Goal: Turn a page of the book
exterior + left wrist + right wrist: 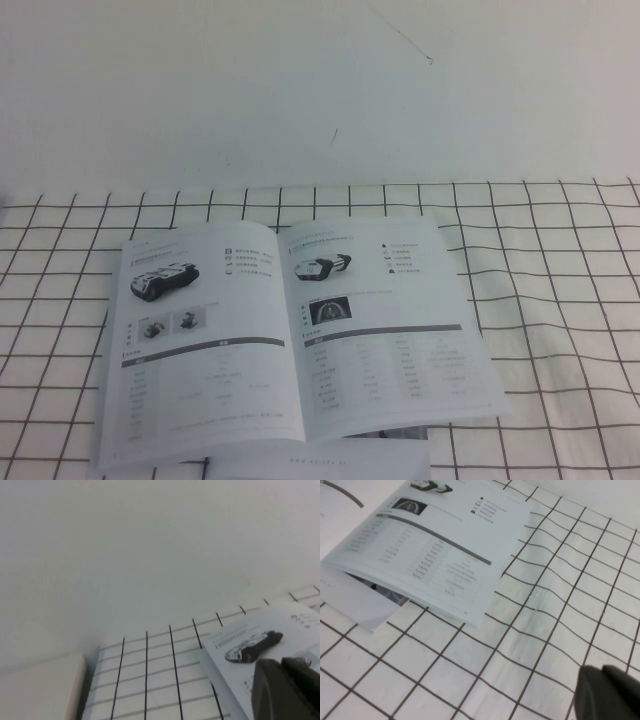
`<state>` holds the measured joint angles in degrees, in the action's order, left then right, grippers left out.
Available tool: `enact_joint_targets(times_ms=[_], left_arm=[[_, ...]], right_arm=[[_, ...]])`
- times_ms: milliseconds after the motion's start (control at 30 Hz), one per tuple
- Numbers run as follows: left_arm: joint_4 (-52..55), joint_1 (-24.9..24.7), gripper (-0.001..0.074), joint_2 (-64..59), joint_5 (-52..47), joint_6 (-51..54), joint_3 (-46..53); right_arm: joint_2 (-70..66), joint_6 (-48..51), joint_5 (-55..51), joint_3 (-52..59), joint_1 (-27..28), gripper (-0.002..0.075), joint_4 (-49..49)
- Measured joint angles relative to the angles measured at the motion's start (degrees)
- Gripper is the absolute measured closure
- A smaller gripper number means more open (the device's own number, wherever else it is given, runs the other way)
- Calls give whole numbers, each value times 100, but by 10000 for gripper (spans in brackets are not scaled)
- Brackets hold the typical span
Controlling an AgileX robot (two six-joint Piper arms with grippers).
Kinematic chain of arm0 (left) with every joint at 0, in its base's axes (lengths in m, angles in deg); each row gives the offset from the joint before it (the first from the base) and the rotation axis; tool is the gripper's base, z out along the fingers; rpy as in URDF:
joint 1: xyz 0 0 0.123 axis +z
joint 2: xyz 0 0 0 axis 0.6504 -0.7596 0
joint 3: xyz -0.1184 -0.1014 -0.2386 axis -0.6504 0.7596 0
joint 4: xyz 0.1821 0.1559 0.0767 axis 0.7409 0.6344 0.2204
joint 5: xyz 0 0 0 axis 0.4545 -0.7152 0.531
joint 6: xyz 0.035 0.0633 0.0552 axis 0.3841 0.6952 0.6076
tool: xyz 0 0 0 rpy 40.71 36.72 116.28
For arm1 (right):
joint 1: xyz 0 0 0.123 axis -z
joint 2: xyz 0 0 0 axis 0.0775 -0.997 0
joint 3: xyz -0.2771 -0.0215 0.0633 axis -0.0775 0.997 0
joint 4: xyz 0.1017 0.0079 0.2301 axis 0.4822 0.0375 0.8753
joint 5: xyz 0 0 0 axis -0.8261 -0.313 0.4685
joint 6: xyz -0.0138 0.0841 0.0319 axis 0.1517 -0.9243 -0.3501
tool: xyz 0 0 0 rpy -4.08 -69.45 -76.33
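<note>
The book (285, 330) lies open and flat on the checked cloth, near the table's front edge. Its left page (200, 340) shows a black wheeled chassis, two small photos and a grey-barred table. The right leaf (390, 330) shows another vehicle and one dark grey photo. Neither gripper appears in the high view. In the left wrist view my left gripper (283, 666) is shut and is held well above the table, its fingers showing near a vehicle picture. My right gripper (603, 672) is shut above bare cloth, well off the book's (435, 545) right-hand corner.
A white cloth (560, 300) with a black grid covers the table; plain white surface lies beyond it. A printed sheet (330, 465) sticks out from under the book at the front. A pale box edge (45, 685) sits beside the cloth on the left.
</note>
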<state>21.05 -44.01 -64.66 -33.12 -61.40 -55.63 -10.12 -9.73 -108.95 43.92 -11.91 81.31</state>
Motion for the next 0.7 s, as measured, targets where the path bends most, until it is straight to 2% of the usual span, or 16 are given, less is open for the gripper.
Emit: enact_joint_targets(times_ms=[100,267,700], left_arm=[[778,10,737,52,-539,-918,21],[1082,10,737,52,-1523,-1993,34],[1013,-2,737,52,-1578,-2264,23]], right_arm=[[0,0,0,0,0,726,0],[0,0,-4,0,0,726,0],[0,0,-4,0,0,726,0]])
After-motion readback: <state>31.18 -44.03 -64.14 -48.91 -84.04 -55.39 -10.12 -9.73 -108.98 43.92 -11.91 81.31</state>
